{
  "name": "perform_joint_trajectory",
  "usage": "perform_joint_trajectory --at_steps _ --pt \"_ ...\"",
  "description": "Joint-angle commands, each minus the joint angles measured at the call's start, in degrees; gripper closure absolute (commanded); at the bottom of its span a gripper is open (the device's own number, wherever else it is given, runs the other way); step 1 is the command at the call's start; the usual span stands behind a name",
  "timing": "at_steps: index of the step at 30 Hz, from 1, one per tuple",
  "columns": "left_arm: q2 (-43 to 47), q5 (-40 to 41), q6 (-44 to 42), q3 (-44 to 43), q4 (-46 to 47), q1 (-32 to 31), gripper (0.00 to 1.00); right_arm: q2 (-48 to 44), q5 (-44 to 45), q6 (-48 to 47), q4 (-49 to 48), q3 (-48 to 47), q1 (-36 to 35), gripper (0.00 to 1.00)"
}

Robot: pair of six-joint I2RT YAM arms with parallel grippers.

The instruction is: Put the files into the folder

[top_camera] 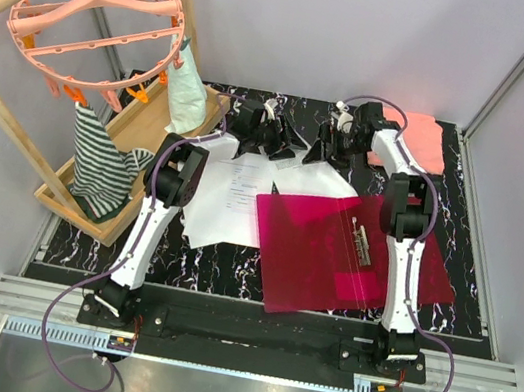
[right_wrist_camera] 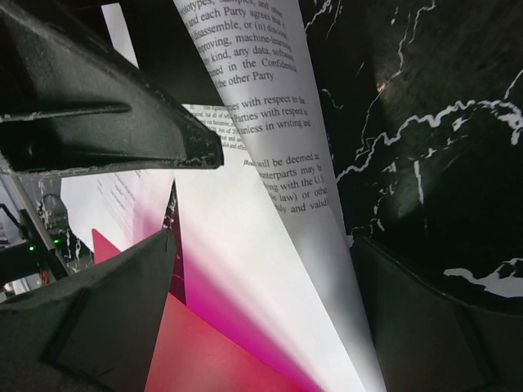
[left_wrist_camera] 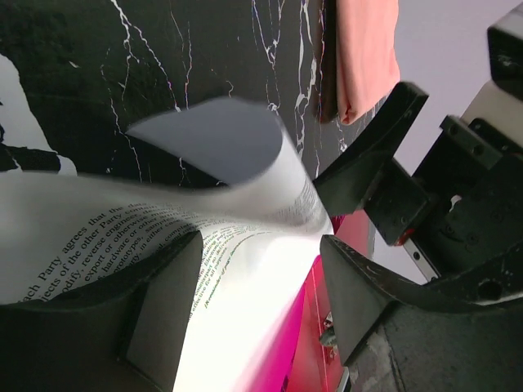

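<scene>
- Top view: we see both arms stretched to the far side of the counter (top_camera: 218, 272). The left claw (top_camera: 270, 139) and the right claw (top_camera: 335, 140) stand close together at the far edge of the files (top_camera: 236, 197). The sheets lie fanned on the counter. The right-hand one reaches the open folder (top_camera: 370, 276), which is spread flat with its clip (top_camera: 360, 242) exposed, ready to receive paper. The pink cloth (top_camera: 422, 138) rests in the far right corner, apart from the work.
- Left wrist view: the left claw's fingers (left_wrist_camera: 147, 327) are spread wide and straddle a printed sheet without pinching it. The sheet's far corner curls up off the counter. We judge that this raised edge is what makes a thin, flat sheet graspable. The right claw is just beside it.
- Right wrist view: the right claw's fingers (right_wrist_camera: 98, 327) are likewise spread. A sheet rises between them, with the crimson folder showing beneath. We judge that the two claws are paired so the limp paper does not sag.
</scene>
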State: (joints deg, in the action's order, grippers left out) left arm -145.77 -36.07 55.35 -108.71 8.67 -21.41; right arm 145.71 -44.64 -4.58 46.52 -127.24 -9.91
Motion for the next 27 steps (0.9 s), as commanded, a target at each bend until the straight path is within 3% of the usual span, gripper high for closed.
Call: perform_joint_trajectory --at_steps 1,8,18,22,23,27 --pt "-1.4 1.4 -1.5 1.2 -1.8 0.2 0.34 -4.1 -1.1 3.9 -3.5 6.6 1.3 0.00" --pt "-1.4 1.1 -1.7 1.0 -1.8 0.2 0.34 -3.9 -4.7 7.4 -6.1 7.4 5.2 0.00" --pt "-1.6 1.0 -1.7 0.3 -1.8 0.1 0.33 -8.0 -8.9 10.8 -13.5 16.9 6.7 0.01" --pt "-1.4 1.1 -2.4 0.3 -2.1 0.1 0.33 -5.4 -11.2 13.5 -15.6 14.2 6.9 0.09" --pt "-1.3 1.1 -2.5 0.3 -2.4 0.1 0.33 -4.7 -11.5 14.2 -15.6 13.5 6.9 0.18" --pt "-0.1 0.9 -4.3 0.3 -2.9 0.0 0.33 -1.8 -11.7 15.5 -17.2 10.4 6.8 0.38"
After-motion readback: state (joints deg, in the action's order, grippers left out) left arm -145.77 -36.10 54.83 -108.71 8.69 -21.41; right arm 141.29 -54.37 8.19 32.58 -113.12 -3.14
